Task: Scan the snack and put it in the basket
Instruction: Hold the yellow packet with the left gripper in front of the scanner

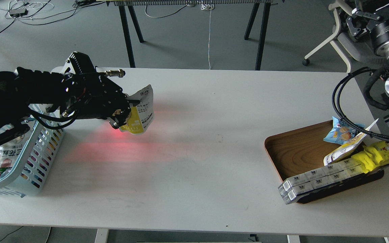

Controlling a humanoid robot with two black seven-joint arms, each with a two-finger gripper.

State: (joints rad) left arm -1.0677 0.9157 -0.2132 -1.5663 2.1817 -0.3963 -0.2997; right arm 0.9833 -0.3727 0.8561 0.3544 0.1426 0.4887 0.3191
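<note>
1. At the far left, a light blue slotted basket (42, 148) is seen at the edge of the white table (194, 141), with printed packets partly visible inside it.
2. Above the basket's rim, the black left arm is extended toward the right, and its gripper (127, 109) is closed on the snack pouch (141, 111).
3. The pouch is held clear of the tabletop, just to the right of the basket, with its white printed back and yellow lower portion turned toward the camera.
4. A red glow (113, 138) is cast on the table directly beneath the gripper and pouch, fading leftward toward the basket.
5. The middle of the table is crossed only by soft shadow.
6. At the right, a brown wooden tray (292, 152) is set near the table's edge.
7. A small blue snack bag (339, 133) is propped at the tray's back, and a white-and-yellow pouch (344, 150) is leaned just beside it.
8. A long row of clear-wrapped white boxes (316, 180) is laid along the tray's front rim, with a bright yellow pack bearing a cartoon face (382, 153) at its right end.
9. At the right edge, parts of the right arm and black cables (349, 111) are shown, but its gripper is not in view.
</note>
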